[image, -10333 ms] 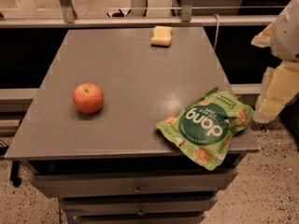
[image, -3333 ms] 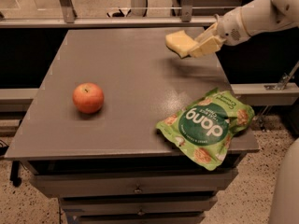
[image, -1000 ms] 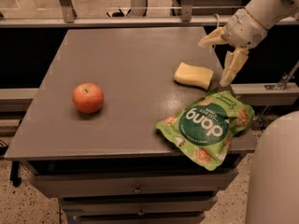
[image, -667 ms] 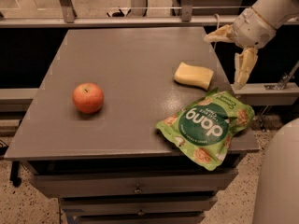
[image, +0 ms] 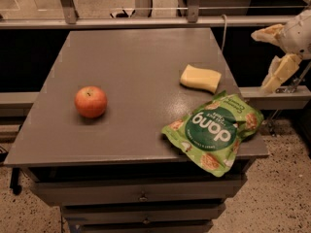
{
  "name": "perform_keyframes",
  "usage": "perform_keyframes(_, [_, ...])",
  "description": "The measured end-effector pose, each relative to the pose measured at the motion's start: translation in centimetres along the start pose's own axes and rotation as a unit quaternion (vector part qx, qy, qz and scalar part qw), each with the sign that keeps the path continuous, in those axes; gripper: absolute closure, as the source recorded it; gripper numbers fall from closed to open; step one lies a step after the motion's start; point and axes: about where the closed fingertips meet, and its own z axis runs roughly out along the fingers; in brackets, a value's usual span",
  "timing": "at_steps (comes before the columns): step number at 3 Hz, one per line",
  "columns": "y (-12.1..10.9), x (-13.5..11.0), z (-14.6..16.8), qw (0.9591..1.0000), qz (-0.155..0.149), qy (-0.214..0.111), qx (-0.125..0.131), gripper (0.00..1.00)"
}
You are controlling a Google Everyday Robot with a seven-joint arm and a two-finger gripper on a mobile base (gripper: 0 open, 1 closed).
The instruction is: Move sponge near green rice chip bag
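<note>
The pale yellow sponge (image: 200,78) lies flat on the grey table (image: 131,67) near its right edge. Just in front of it lies the green rice chip bag (image: 215,130), with its "dang" circle facing up and its lower right corner hanging over the table's front right corner. A narrow gap separates sponge and bag. My gripper (image: 273,56) is off the table at the far right, level with the sponge. Its yellowish fingers (image: 280,72) are spread open and hold nothing.
A red apple (image: 90,101) sits on the left half of the table. A metal rail (image: 146,21) runs behind the table's far edge. Drawers (image: 141,196) are below the table's front edge.
My gripper has drawn back to the right, away from the sponge and past the table's edge. The sponge stays where it lay beside the bag.
</note>
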Motion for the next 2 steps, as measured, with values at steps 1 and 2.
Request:
perform_keyframes(1, [1.5, 1.8, -2.8, 0.9922, 0.092, -0.042, 0.073, 0.00])
perform_keyframes(2, [1.8, 4.7, -3.1, 0.9834, 0.135, -0.047, 0.112, 0.00])
